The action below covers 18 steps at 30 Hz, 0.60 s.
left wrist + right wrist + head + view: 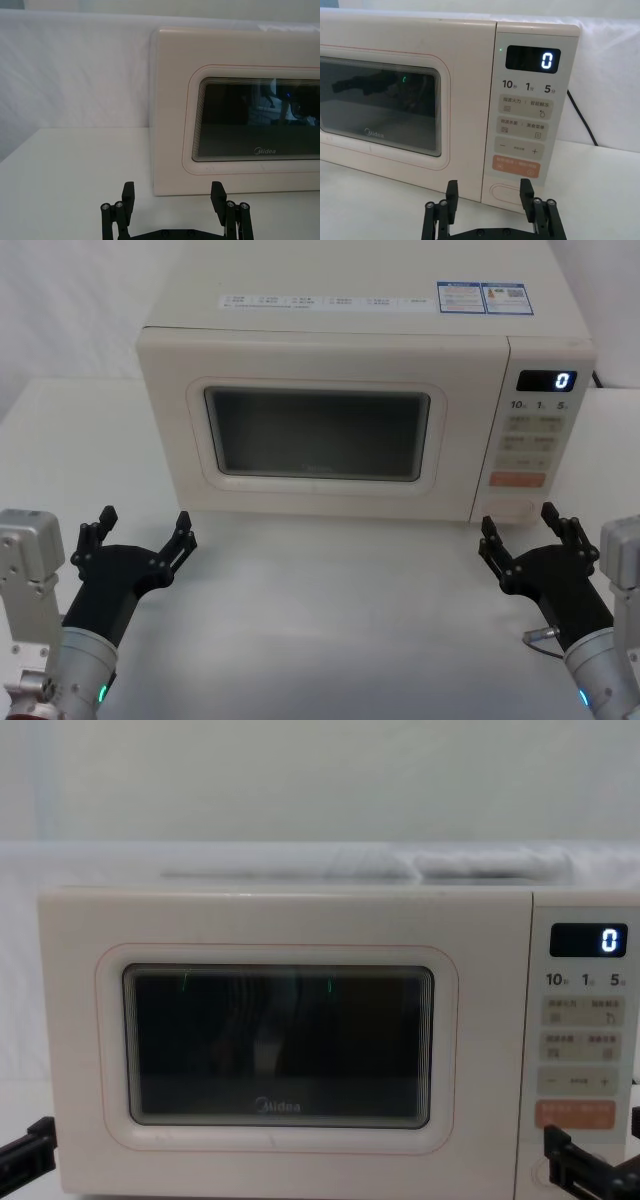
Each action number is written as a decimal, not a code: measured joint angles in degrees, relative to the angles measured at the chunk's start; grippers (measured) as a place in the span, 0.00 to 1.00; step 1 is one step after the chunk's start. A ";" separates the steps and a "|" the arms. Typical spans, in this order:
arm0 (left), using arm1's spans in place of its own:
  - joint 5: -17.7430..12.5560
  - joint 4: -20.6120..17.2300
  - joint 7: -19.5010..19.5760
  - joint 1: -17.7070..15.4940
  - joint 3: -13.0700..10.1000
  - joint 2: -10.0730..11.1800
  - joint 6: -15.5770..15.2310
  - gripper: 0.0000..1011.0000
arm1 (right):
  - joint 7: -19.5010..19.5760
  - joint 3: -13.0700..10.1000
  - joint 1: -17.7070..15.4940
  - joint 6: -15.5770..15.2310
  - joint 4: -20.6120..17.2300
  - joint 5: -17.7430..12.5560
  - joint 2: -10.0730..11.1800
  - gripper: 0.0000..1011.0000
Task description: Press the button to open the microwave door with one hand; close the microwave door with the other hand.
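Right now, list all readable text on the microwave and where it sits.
"0": lit display on the control panel.
"10", "1", "5": row under the display, each with a small unit mark too small to read.
"Midea": grey logo on the microwave door, low on the window.
Panel key captions and top stickers: too small to read.

Right gripper [488, 197] low in front of the microwave, fingers spread wide, nothing between them. Button [506, 192] (cream oval, bottom of the control panel [527, 115]) sits just beyond, partly hidden behind one fingertip [526, 191]; no contact visible. Orange key [516, 167] directly above the button. Display [533, 59] reads 0. Microwave door [405, 95] shut flush with the panel, Midea logo low on the dark window [380, 102]. Black cable [580, 117] runs down the white backdrop beside the microwave.
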<state>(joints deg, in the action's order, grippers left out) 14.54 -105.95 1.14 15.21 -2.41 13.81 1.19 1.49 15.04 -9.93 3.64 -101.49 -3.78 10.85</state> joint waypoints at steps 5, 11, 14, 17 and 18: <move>0.00 0.00 0.00 0.00 0.00 0.00 0.00 0.99 | 0.00 0.00 0.00 0.00 0.00 0.00 0.00 0.68; 0.00 0.00 0.00 0.00 0.00 0.00 0.00 0.99 | 0.00 0.00 0.00 0.00 0.00 0.00 0.00 0.50; 0.00 0.00 0.00 0.00 0.00 0.00 0.00 0.99 | 0.00 0.00 0.00 0.00 0.00 0.00 0.00 0.39; 0.00 0.00 0.00 0.00 0.00 0.00 0.00 0.99 | 0.00 0.00 0.00 0.00 0.00 0.00 0.00 0.27; 0.00 0.00 0.00 0.00 0.00 0.00 0.00 0.99 | 0.00 0.00 0.00 0.00 0.00 0.00 0.00 0.25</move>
<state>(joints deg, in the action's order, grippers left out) 14.54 -105.95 1.14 15.21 -2.41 13.81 1.19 1.49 15.04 -9.93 3.64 -101.49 -3.78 10.85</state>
